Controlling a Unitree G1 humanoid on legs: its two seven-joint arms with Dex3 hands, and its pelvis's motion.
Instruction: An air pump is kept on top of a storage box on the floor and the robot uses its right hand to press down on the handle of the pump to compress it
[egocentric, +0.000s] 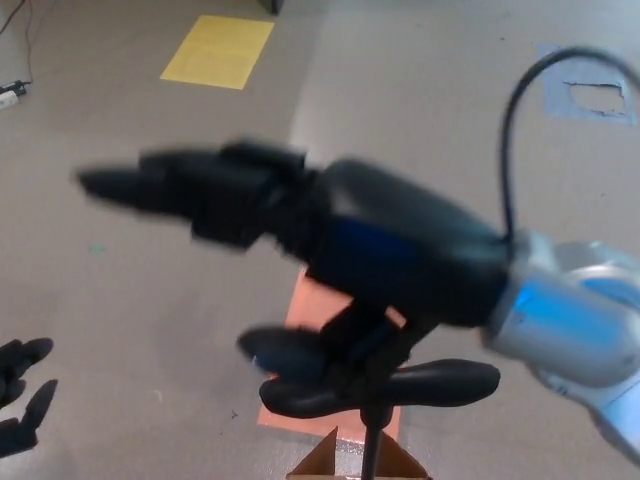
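Note:
The black T-shaped pump handle (440, 382) sits low in the head view on its thin rod (371, 450), which rises from a brown cardboard box (330, 462) at the bottom edge. My right hand (300, 220) reaches in from the right, blurred, hovering high above the handle with fingers (150, 185) stretched out to the left and its thumb (285, 352) hanging by the handle's left end. It is open and holds nothing. My left hand (20, 395) rests at the lower left edge, fingers apart, far from the pump.
A salmon sheet (320, 320) lies on the grey floor behind the pump. A yellow sheet (217, 50) lies at the back left and a torn blue patch (590, 97) at the back right. A cable and plug (10, 95) lie at the far left.

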